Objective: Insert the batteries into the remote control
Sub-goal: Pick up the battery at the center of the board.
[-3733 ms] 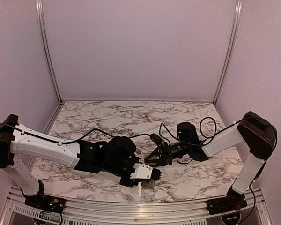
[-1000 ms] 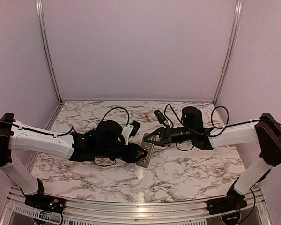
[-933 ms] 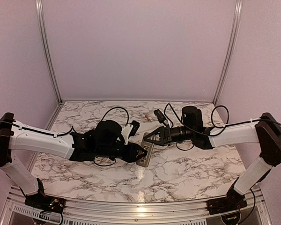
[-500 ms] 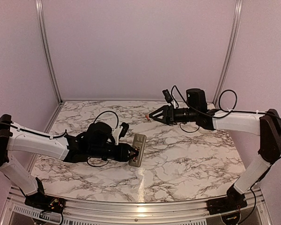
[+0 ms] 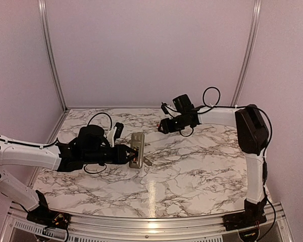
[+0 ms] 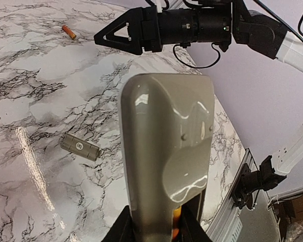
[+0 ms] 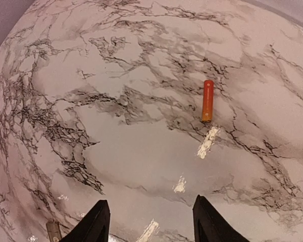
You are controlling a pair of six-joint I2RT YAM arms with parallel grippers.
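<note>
Left gripper (image 5: pixel 129 153): jaws closed part-way onto the remote control (image 6: pixel 166 151), pinching its lower end from both sides. The rest of the body sticks out ahead of the fingertips, greyish back toward the wrist cam, held up off the marble table (image 5: pixel 202 171).

Orange sliver (image 6: pixel 177 224) shows at the remote's base, just inside the finger on the right of the left wrist view. Prob. a battery seated in the recess, but it's mostly hidden, so can't be sure.

Cover plate (image 6: pixel 80 147): small, grey, flat on the table. It lies beyond the left jaws and off to their left side in the wrist view, apart from the remote & from both fingers.

Right gripper (image 7: pixel 150 212): jaws wide apart w/ nothing btwn them, only bare marble in the gap. It hangs over the far part of the table, well apart from the left jaws.

Loose battery (image 7: pixel 207 100): orange, lying flat on the table ahead of the right jaws, roughly in line w/ the finger on the right of the right wrist view. It touches neither finger, and its long axis runs approx. along the direction the jaws point. The left wrist cam has it just beyond the right gripper's tips.
</note>
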